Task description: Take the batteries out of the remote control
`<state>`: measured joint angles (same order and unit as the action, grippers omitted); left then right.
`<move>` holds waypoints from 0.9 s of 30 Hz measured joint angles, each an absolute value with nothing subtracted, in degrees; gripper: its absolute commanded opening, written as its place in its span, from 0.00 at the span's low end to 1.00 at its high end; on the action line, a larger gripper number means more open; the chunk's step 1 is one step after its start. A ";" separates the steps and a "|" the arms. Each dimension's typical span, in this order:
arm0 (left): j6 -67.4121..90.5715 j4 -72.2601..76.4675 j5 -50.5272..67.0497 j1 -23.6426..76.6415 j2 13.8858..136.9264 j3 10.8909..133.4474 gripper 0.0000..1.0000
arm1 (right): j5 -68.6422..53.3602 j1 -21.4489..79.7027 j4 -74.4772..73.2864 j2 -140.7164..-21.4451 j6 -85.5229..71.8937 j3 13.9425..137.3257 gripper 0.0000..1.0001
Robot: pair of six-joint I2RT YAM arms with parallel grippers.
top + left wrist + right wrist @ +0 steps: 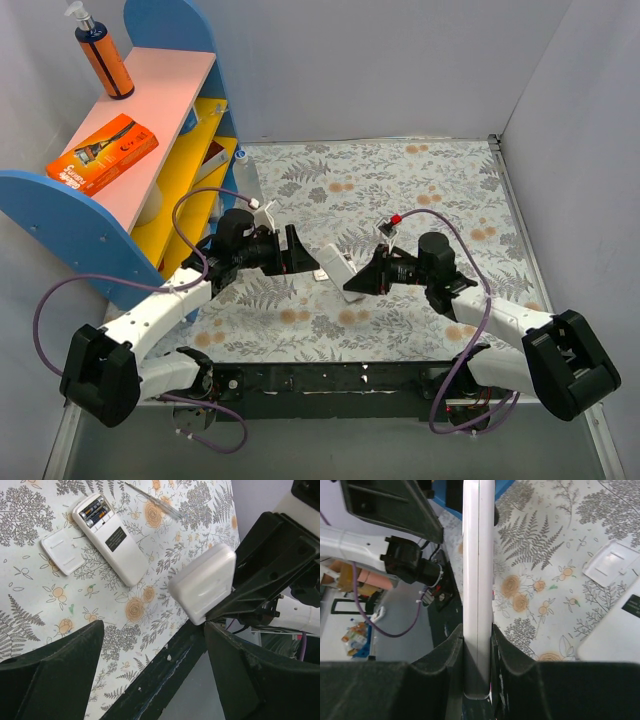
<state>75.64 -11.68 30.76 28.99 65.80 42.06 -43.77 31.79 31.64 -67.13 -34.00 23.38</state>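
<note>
Right tool (478,632) fills the near frame of its wrist view, jaws clamped on one end of the held remote (478,555), seen edge-on and raised off the floral surface (540,545). Left tool (153,626) is empty with jaws wide apart, just short of the free end; can't tell if it touches. A second, lying remote (112,540) rests on the surface, back up and bay open, with the batteries (95,512) sitting side by side inside. Its white cover (64,554) lies just beside it, and a thin clear rod (152,499) lies near. Whether the held remote has cells inside can't be told; its back looks closed. Step in hand is likely opening that back. To do it well, keep the right clamp firm and unmoving, bring the left fingers square onto the free end, press on the cover panel and slide along the remote's length without twisting. Check that the right fingers aren't pinning the cover. Stay low over the surface so loose cells don't roll off the near edge. Writing: the black label on the lying remote has pale print too small to read, and the cell markings are unreadable. The orange box (100,152) on the shelf (150,110) has print that isn't legible. The orange bottle (103,55) has a dark label, also unread.
</note>
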 measured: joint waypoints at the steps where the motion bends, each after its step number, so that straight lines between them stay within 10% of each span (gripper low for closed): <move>1: 74.67 -11.51 30.96 28.99 65.89 42.06 0.82 | -45.19 31.20 33.01 -67.20 -35.55 23.18 0.01; 21: 67.70 -7.88 39.75 28.99 71.96 43.24 0.74 | -56.36 29.74 42.26 -72.31 -44.86 21.54 0.01; 27: 66.17 -6.24 42.28 28.99 73.12 43.24 0.54 | -58.54 29.74 43.31 -74.98 -44.93 21.54 0.01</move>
<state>66.17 -6.24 42.28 28.99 73.12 43.24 -58.54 29.74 43.31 -74.98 -44.93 21.54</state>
